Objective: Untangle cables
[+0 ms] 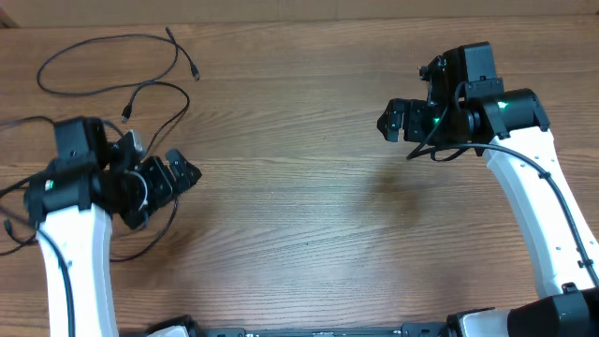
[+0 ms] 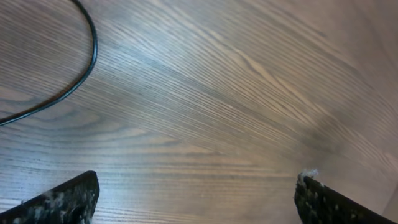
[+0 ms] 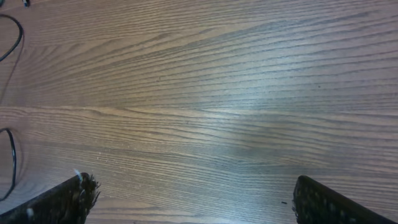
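Observation:
Thin black cables lie separate at the table's far left in the overhead view. One cable (image 1: 103, 64) forms a wide loop ending in a plug (image 1: 195, 73). A second cable (image 1: 161, 110) curves from a plug (image 1: 125, 116) down past my left gripper. My left gripper (image 1: 187, 174) is open and empty just right of that strand; the strand shows in the left wrist view (image 2: 81, 78). My right gripper (image 1: 393, 120) is open and empty over bare wood, far right of the cables. Cable ends show at the left edge of the right wrist view (image 3: 12, 37).
The wooden table (image 1: 309, 215) stretches between the two arms. Thicker black arm wires run along the left arm (image 1: 19, 187) and the right arm (image 1: 524, 154). The table's far edge runs along the top of the overhead view.

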Controlling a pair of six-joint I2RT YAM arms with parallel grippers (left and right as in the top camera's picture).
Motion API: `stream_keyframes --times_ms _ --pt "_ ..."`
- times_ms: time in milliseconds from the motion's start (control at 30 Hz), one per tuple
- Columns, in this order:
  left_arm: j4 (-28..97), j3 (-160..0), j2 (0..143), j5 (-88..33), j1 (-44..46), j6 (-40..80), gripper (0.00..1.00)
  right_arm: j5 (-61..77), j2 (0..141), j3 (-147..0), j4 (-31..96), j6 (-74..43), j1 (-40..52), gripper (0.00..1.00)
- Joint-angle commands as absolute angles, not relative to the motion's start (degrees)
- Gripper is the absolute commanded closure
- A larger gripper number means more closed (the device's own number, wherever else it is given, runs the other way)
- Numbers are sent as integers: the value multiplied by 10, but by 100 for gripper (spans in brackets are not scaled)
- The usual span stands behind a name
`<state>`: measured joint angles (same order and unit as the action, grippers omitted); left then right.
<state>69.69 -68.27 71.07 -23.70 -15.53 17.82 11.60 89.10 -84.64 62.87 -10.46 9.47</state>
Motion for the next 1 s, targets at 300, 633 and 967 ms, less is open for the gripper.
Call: stream_keyframes --times_ms 300,633,967 --pt "881 -692 490 -251 -157 141 1 112 879 -855 627 -102 95 0" --pt "885 -692 492 -249 -157 141 1 112 879 -855 627 -103 95 0" --pt "857 -691 484 -216 -101 143 1 112 879 -855 627 -102 95 0"
